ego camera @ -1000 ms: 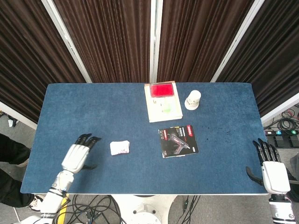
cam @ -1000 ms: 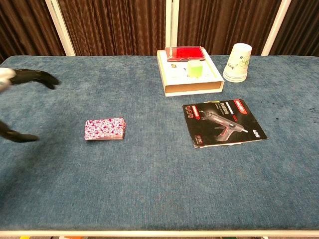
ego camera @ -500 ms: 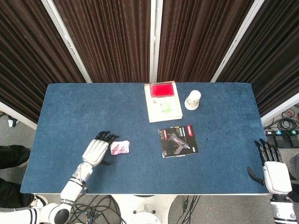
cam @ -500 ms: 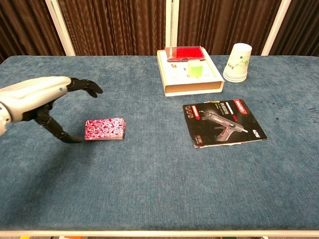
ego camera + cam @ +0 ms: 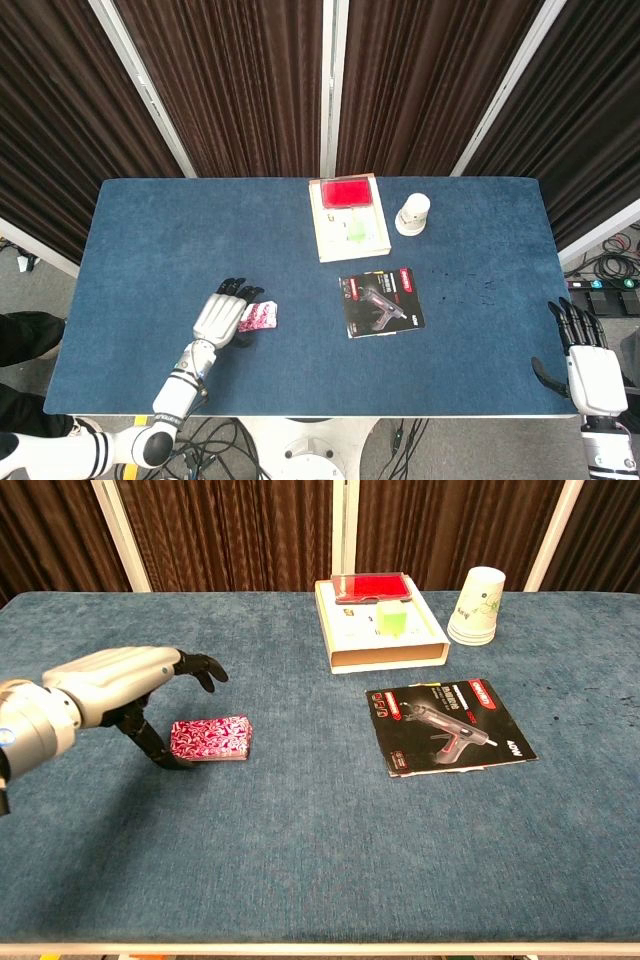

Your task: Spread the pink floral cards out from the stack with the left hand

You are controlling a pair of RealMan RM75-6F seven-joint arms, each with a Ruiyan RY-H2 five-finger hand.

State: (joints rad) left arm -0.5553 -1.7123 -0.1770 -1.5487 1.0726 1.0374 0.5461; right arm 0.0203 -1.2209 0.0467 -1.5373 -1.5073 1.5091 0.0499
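— How many card stacks can you see?
— One squat pink floral stack (image 5: 209, 739) on your fuzzy blue worktop (image 5: 300, 850). Your left hand (image 5: 125, 680) arches over its left end, fingers spread, holding nothing.
— And your right hand (image 5: 590, 365)?
— Spread, empty, off the worktop's edge.

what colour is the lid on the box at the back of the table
Red, on the cream box; the lid shows best in the chest view.

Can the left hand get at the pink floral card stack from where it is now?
Probably yes. The left hand hangs open right beside and partly over the pink floral card stack, fingers arched above it and its thumb at the stack's left end. Nothing else lies near the stack; its top is bare.
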